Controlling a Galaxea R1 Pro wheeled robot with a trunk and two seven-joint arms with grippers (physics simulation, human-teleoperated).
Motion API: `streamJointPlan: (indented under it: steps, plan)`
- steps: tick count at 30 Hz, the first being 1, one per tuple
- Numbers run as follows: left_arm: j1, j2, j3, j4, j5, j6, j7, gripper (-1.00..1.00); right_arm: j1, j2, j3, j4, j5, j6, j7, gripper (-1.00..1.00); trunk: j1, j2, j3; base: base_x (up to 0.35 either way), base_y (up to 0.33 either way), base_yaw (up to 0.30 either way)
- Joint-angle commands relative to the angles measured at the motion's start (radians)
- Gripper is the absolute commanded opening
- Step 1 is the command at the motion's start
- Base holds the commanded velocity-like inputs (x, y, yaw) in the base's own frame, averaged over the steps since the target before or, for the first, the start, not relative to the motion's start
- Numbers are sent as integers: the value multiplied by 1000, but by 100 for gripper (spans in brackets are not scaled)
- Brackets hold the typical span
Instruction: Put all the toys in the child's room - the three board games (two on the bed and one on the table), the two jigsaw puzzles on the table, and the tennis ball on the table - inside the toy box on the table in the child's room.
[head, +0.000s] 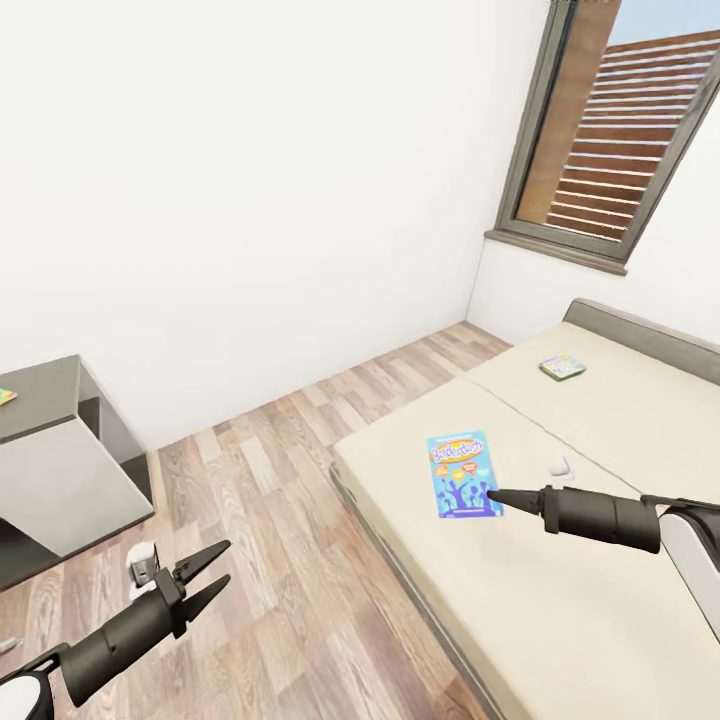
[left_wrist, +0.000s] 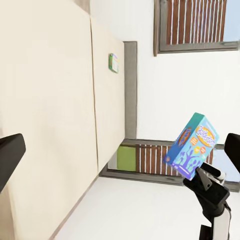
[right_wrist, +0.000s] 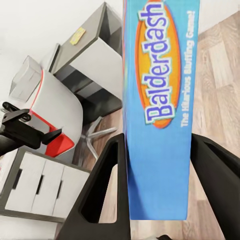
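Note:
My right gripper (head: 492, 496) is shut on a blue board game (head: 465, 474), a flat "Balderdash" box, holding it well above the beige bed (head: 560, 600). In the right wrist view the box (right_wrist: 160, 100) stands between both fingers. The left wrist view shows the same box (left_wrist: 192, 145) lifted clear of the mattress. A second board game (head: 562, 366), green-edged, lies flat on the bed near the headboard. My left gripper (head: 205, 575) hangs open and empty over the wood floor. The table (head: 60, 440) stands at the left, with a small multicoloured flat thing (head: 5, 396) on its dark wing.
A window (head: 610, 130) sits in the corner above the headboard. White drawer fronts (right_wrist: 40, 185) show in the right wrist view. A small white part of my right gripper shows in front of the mattress. Wood floor (head: 280, 500) stretches between bed and table, with a small white-and-grey part of my left gripper in front of it.

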Motion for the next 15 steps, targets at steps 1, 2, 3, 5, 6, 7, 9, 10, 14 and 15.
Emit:
streamJointPlan:
  steps: [1,2,3,5,6,7,9,10,14,15]
  plan:
    - [0,0,1,0,0,4,-2,100,-1,0,-1,0,4,3,6,-100,1,-2,0,0,0,194]
    - [0,0,0,0,0,4,-1,100,-1,0,1,0,4,3,6,-100,1,-2,1,0,0,194]
    - [0,0,0,0,0,4,0,100,-1,0,3,0,4,3,6,-100,1,-2,3,0,0,195]
    - [0,0,0,0,0,4,1,100,-1,0,4,0,4,3,5,-100,1,-2,5,0,0,195]
    - [0,0,-1,0,0,4,2,100,-1,0,6,0,4,3,3,-100,1,-2,7,0,0,196]
    - [0,0,-1,0,0,4,2,100,-1,0,7,0,4,3,0,-100,1,-2,8,0,0,196]
    - [0,0,-1,0,0,4,3,100,-2,0,9,0,4,3,-6,-100,1,-2,11,0,0,196]
    - [0,0,-1,0,0,4,3,100,-2,0,9,0,4,3,-6,-100,1,-2,12,0,0,196]
    - [-1,0,-2,0,0,4,3,100,-2,0,11,0,4,3,-16,-100,1,-2,18,0,0,196]
    - [-1,0,-2,0,0,4,3,100,-2,0,11,0,4,3,-16,-100,1,-2,19,0,0,196]
